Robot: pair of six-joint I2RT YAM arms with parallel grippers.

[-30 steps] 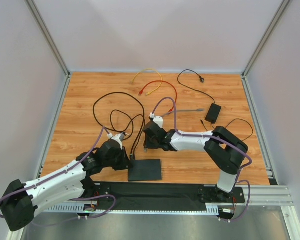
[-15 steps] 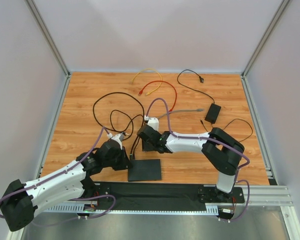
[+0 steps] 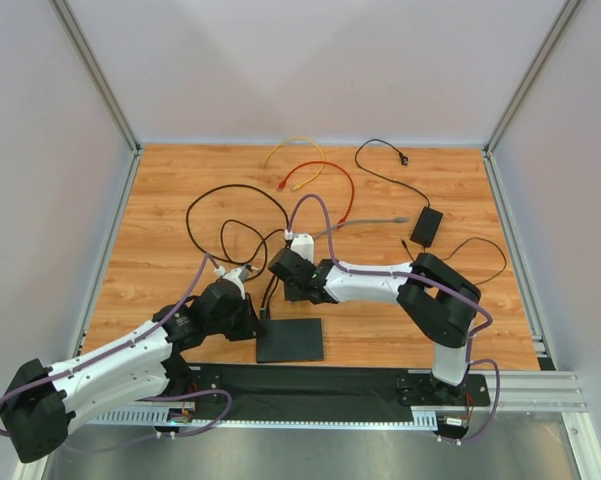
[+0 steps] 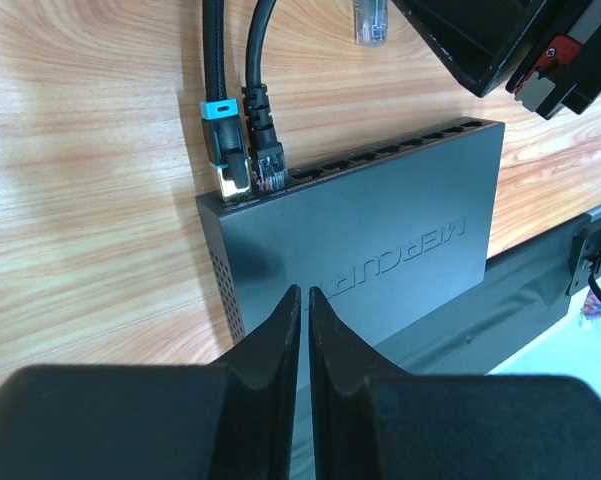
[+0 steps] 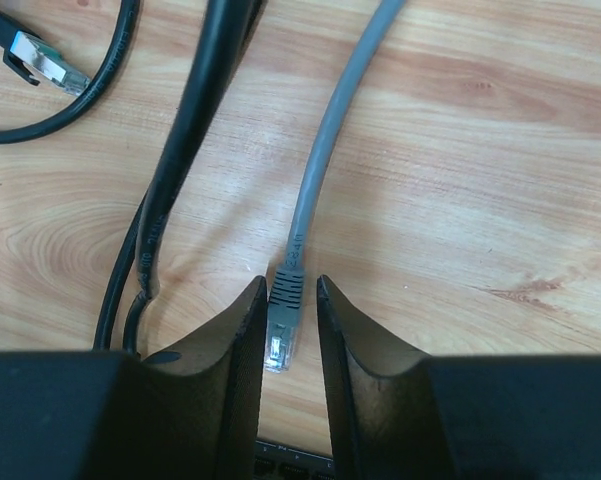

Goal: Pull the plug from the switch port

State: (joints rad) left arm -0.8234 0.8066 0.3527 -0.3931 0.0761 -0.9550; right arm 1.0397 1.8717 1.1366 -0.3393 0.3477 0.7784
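The switch [image 3: 290, 340] is a flat black box at the near table edge; in the left wrist view [image 4: 380, 250] its port row faces away. Two plugs sit in its end ports: a blue-banded one [image 4: 225, 150] on a braided black cable and a black one [image 4: 268, 160]. My left gripper [image 4: 304, 292] is shut and empty, over the switch's top at its left end [image 3: 258, 318]. My right gripper [image 5: 292, 285] is narrowly open just behind the switch [image 3: 285, 275]. A loose grey plug [image 5: 283, 335] lies between its fingers, against one, with a gap to the other.
Black cables [image 3: 230, 215] loop behind the switch. A grey cable [image 3: 370, 221] runs right toward a black power adapter [image 3: 426, 226]. Red [image 3: 315, 175] and yellow [image 3: 292, 148] cables lie at the back. A loose black plug [image 5: 35, 55] lies left of my right gripper.
My right gripper has turned a little in place behind the switch. The left arm and the switch have not moved.
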